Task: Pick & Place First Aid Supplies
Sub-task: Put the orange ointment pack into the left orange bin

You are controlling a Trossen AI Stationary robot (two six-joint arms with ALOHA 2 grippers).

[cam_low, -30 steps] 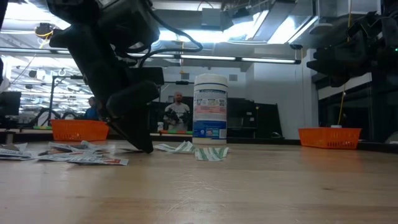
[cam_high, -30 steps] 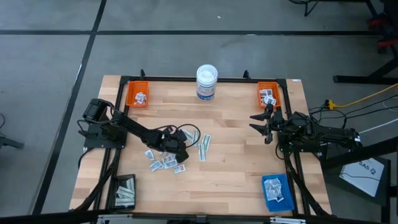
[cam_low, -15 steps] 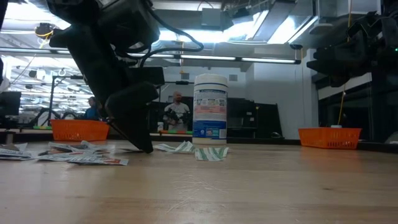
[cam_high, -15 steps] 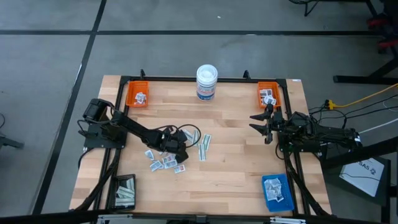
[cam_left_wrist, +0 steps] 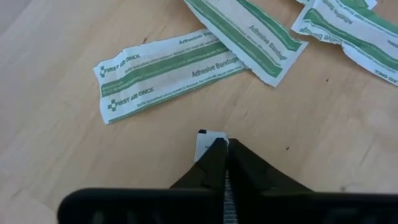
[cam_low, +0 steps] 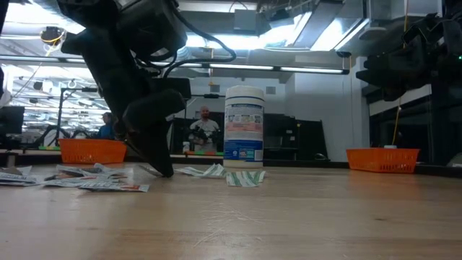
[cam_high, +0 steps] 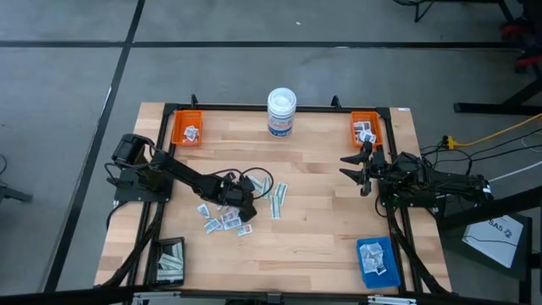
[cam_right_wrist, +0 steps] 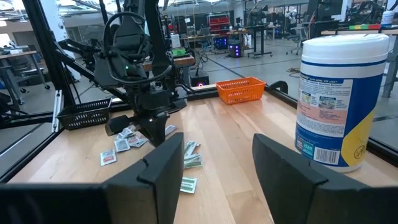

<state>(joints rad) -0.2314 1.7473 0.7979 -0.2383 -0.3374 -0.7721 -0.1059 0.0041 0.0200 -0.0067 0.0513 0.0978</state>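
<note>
The first aid supplies lie loose on the wooden table: small white packets (cam_high: 222, 222) left of centre and pale green strips (cam_high: 278, 199) beside them, which the left wrist view shows close up as strips (cam_left_wrist: 171, 71). My left gripper (cam_high: 246, 212) slants down among them, its tips at the table (cam_low: 164, 170), shut on one small white packet (cam_left_wrist: 208, 140). My right gripper (cam_high: 354, 167) waits level at the right side of the table, open (cam_right_wrist: 217, 168), with nothing between its fingers. My left gripper pinches a small white packet between its two fingertips (cam_left_wrist: 219, 155), coming from above at a slant. Only the packet's end (cam_left_wrist: 204, 137) shows beyond the tips; the fingers hide the part they hold. Whether the packet is off the wood cannot be told.
A white round tub (cam_high: 281, 112) stands at the far middle edge. Orange trays holding packets sit at the far left (cam_high: 188, 127) and far right (cam_high: 366, 129). A blue tray (cam_high: 378, 261) is at the near right, a black tray (cam_high: 168, 261) at the near left.
My left gripper has stayed in place among the packets and has shut, taking hold of a small white packet. The loose packets and strips lie where they lay before.
</note>
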